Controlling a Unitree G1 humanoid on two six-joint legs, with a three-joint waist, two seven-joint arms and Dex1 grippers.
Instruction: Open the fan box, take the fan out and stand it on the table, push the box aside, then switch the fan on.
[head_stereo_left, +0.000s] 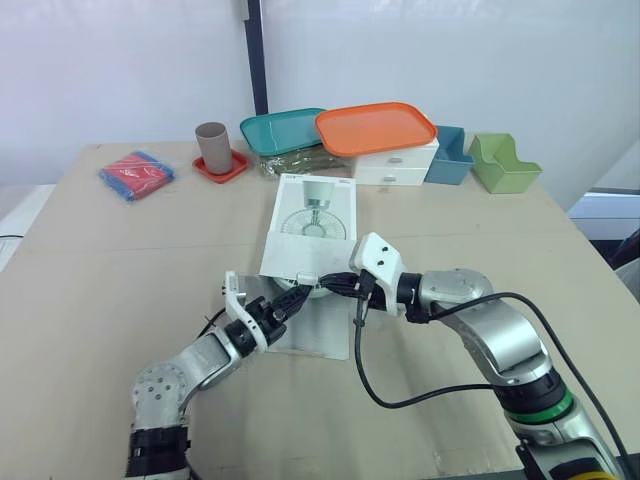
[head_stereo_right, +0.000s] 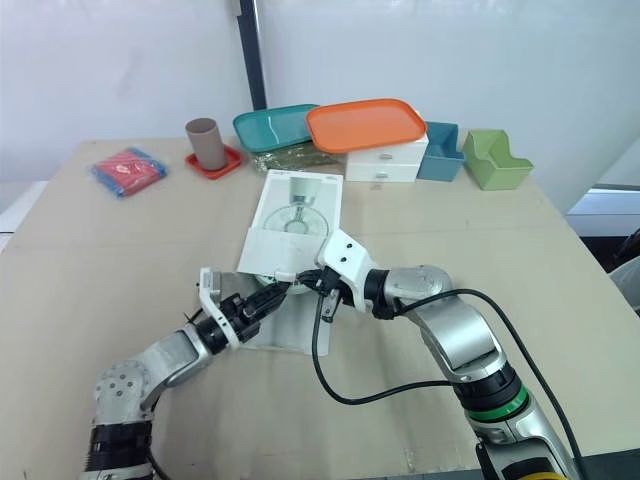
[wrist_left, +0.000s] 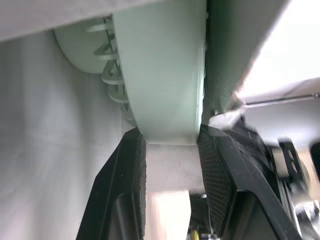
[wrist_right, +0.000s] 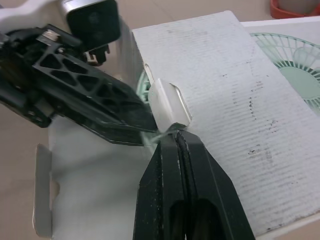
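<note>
Gripping the fan inside its opened box

The white fan box is lying flat at the middle of the table, with its near end opening toward the robot; the right end effector is pinching the box's flap, fingers clenched together, seemingly lifting it to hold the mouth wide; the left end effector is reaching into that mouth and grasping the rim of the pale green fan between its pads; the fan is sitting mostly within the box; this grip is probably readying the pull outward; the box top is carrying a printed drawing of a fan, and any lettering is proving too small to read.
</note>
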